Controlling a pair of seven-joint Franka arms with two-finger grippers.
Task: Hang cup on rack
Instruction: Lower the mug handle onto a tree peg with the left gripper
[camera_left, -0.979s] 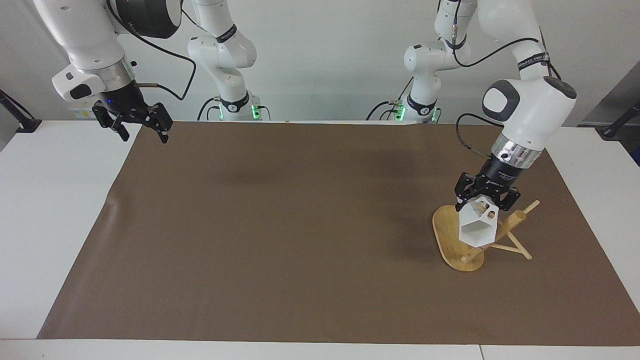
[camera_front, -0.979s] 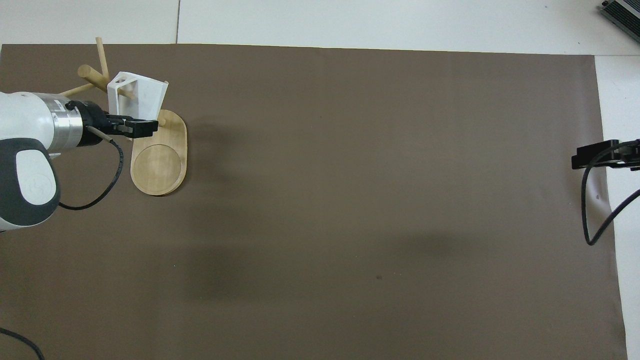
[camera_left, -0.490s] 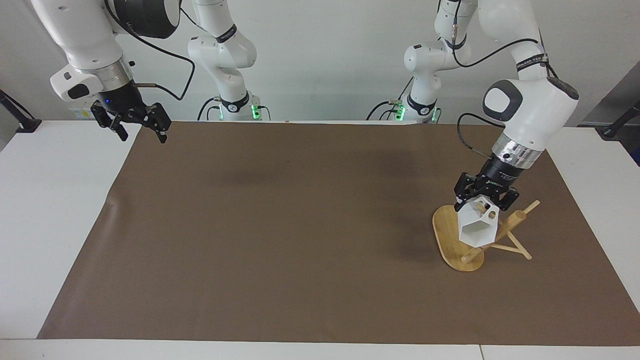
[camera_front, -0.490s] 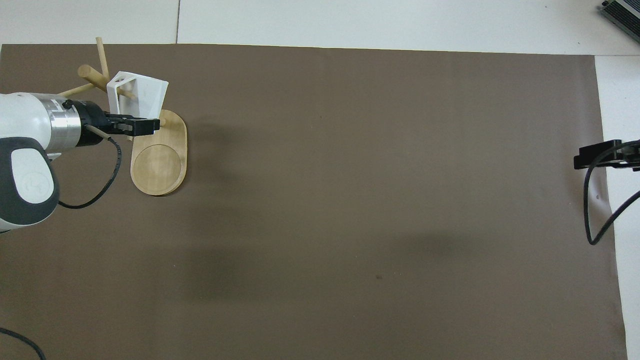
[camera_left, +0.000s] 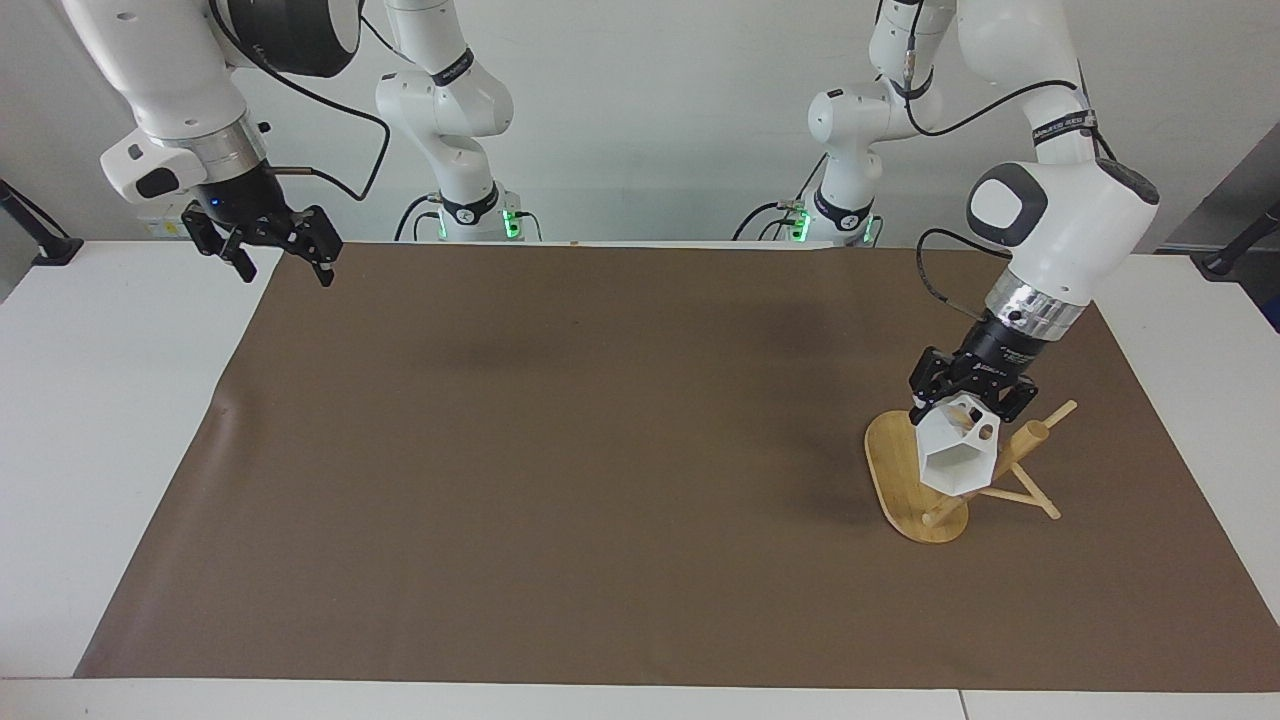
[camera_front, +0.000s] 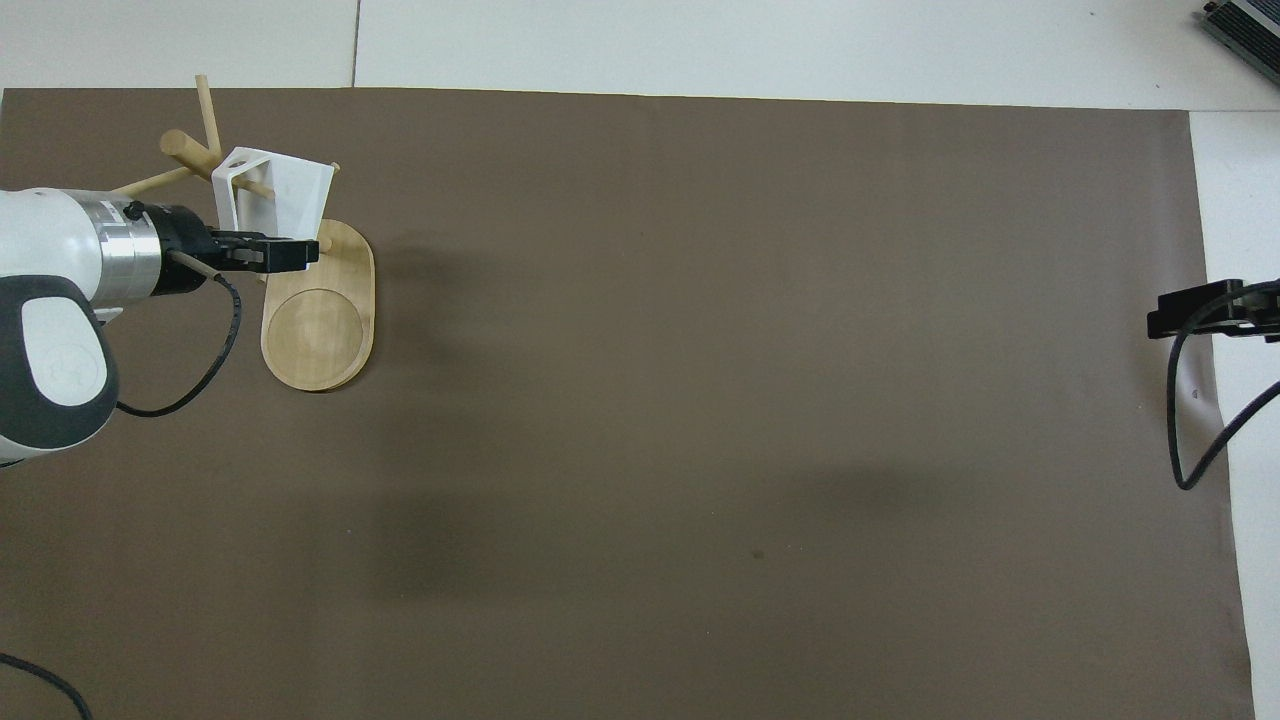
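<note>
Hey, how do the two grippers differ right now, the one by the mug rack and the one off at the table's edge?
The left gripper is shut on the white faceted cup; the right gripper is open and holds nothing. The left gripper is low over the bamboo rack, at a peg; the right gripper hangs over the brown mat's edge, where its arm waits. Both are black and two-fingered, on white arms.

Pale wooden rack (camera_left: 915, 490), probably matt plastic cup (camera_left: 955, 455).

White desk (camera_left: 90, 420) carries a brown mat (camera_left: 600, 450) over most of its top; on the mat, toward the left arm's end, the rack (camera_left: 905, 480) apparently stands upright.
</note>
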